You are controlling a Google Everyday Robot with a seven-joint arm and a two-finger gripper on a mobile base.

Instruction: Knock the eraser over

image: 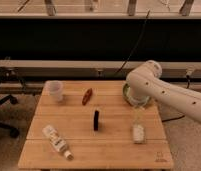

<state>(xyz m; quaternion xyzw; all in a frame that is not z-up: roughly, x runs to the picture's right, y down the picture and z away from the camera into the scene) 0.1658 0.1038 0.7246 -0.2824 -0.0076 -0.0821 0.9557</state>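
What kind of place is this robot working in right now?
Probably a lab or office test area: a wooden table, an office chair at left, cables along the dark wall. The tool hangs over the table's right side.
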